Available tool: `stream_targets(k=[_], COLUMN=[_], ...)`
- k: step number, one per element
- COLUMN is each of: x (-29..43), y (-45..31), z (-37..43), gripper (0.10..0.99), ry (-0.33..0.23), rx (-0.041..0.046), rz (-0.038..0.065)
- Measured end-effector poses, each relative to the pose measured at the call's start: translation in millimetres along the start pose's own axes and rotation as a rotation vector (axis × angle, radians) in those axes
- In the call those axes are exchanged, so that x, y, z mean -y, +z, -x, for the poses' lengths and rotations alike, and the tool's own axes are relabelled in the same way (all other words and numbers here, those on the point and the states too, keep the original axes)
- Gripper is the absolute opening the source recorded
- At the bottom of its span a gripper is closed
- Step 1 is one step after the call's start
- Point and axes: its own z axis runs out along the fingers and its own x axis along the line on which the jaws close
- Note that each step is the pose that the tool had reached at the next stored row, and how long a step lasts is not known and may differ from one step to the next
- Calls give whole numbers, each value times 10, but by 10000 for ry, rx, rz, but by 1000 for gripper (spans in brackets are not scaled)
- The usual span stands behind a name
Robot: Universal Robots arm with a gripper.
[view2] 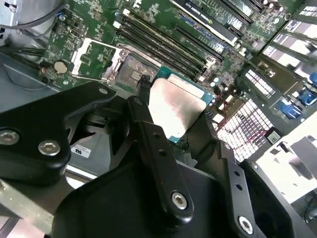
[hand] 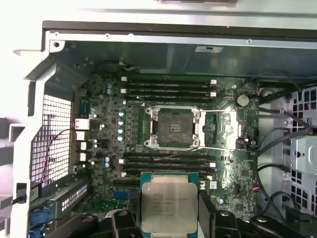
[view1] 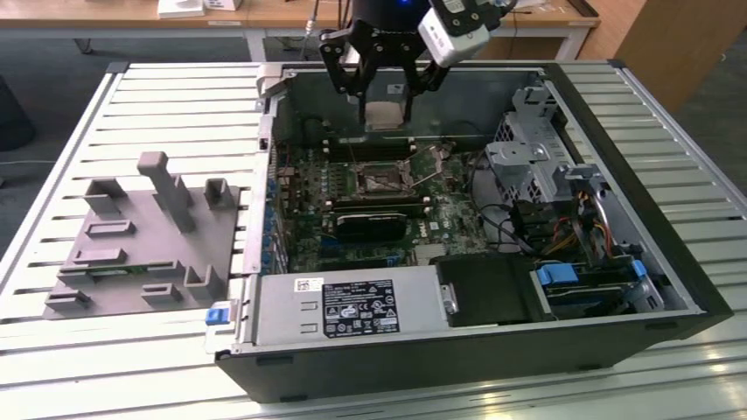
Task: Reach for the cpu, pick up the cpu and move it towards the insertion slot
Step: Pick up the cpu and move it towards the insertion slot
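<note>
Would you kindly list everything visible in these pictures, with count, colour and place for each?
cpu: one, silvery-white top, held in the gripper above the motherboard, short of the socket.
insertion slot: one, shiny metal frame with dark centre, mid-motherboard, empty.
motherboard: one, green, on the floor of the open computer case.
computer case: one, black and grey, lying open on the slatted table.
power supply: one, grey, at the case's near edge.
fixture block: one, grey plastic, on the table at the exterior view's left.
slatted table: one, white.
gripper: one, black, shut on the cpu.
</note>
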Motion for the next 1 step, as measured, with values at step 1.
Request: stream_targets(k=[1], x=[0], y=[0], z=[1], gripper=[541], ry=[0], rx=[0], rz=[0])
